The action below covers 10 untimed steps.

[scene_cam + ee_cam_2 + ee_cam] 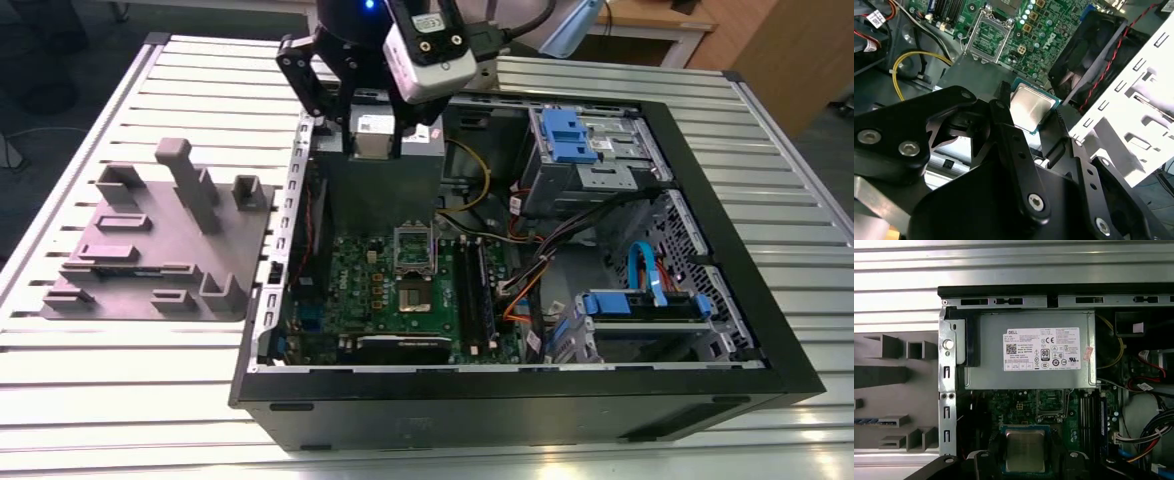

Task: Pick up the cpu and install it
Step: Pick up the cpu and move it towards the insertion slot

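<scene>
The cpu (1031, 107) is gripped by the jaws above the case (534, 395); socket (985, 35) pins could be bent by tilted seating.

An open black computer case (534, 410) lay on its side on a slatted metal table (120, 400). On the exterior view's left, just beside the case, sat a grey plastic plate (167, 250) with upright blocks. Inside the case, a grey power supply (994, 345) with a white label lay next to the green motherboard (380, 290), whose metal socket frame (985, 37) stood open. A yellow cable (909, 57) looped beside the power supply. Two blue drive caddies (577, 135) sat toward the exterior view's right, with orange, red and blue cables between them.
</scene>
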Tool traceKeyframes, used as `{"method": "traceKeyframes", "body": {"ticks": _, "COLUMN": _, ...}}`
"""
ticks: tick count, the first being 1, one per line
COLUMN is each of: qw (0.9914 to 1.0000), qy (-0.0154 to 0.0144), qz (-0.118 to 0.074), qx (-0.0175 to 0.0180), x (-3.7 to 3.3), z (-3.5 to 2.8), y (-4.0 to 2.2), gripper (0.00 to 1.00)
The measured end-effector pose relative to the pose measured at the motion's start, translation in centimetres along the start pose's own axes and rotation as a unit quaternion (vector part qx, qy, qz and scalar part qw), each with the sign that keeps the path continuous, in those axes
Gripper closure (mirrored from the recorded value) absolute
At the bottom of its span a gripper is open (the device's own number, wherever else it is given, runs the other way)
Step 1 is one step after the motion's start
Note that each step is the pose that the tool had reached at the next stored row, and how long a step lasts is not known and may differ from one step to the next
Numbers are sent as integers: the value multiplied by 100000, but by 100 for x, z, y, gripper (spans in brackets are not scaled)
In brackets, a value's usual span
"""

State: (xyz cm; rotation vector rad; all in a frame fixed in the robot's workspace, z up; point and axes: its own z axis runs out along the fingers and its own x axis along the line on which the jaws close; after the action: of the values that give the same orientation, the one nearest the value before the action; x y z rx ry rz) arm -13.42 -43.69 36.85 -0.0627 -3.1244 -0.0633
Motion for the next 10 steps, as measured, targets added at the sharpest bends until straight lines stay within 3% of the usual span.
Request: {"method": "traceKeyframes", "body": {"ticks": 10, "qw": 99998, "qy": -23, "qz": 551, "qx": -5, "x": -117, "z": 3, "y": -12, "gripper": 53}}
